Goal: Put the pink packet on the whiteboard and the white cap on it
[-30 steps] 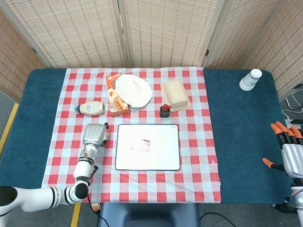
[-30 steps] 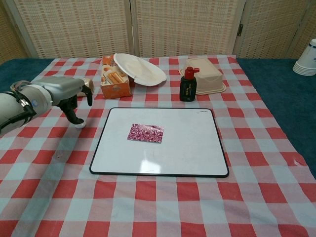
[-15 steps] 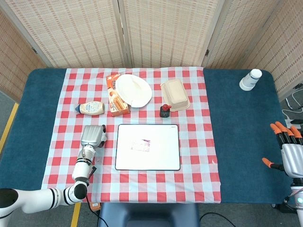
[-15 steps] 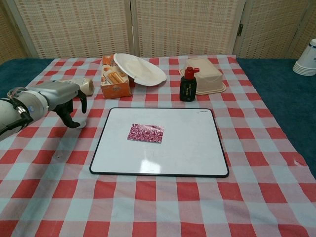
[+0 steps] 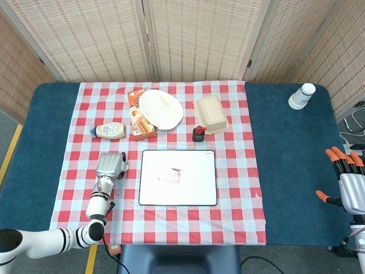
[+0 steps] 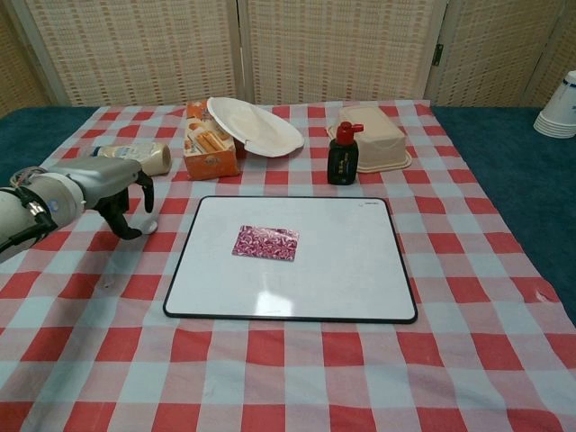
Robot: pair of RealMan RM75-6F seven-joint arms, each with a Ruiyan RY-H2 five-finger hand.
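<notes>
Head view is showing one black-framed rectangular whiteboard [image 5: 178, 177] lying flat on one red-and-white checked cloth [image 5: 239, 188], taken here as the landmark. One pink patterned foil packet [image 5: 169, 174] is lying on the whiteboard, left of its centre, with its long axis running along the board's long side, slightly skewed in the chest view [image 6: 265, 242].

One small white cap [image 6: 147, 226] is sitting on the cloth just beyond the whiteboard's left edge, directly under the left hand [image 6: 115, 184]. That hand's dark fingers [image 6: 130, 202] are curling downward around the cap; whether they are actually gripping it cannot be told.

One right hand [image 5: 346, 181] is waiting well right of the whiteboard, off the cloth, its orange-tipped fingers spread apart and holding nothing.

Behind the whiteboard, one of each:
- black bottle with red cap [image 6: 343, 154], just past the far edge
- beige lidded food box [image 6: 378, 148]
- white paper plate [image 6: 255, 126], leaning on the orange carton
- orange snack carton [image 6: 209, 145]
- squeeze bottle of pale sauce [image 5: 110, 131], lying on its side, far left

One stack of white paper cups [image 5: 301, 96] is standing far right on the blue table [image 5: 288, 154].

Open white surface is showing on the whiteboard right of and in front of the packet.
</notes>
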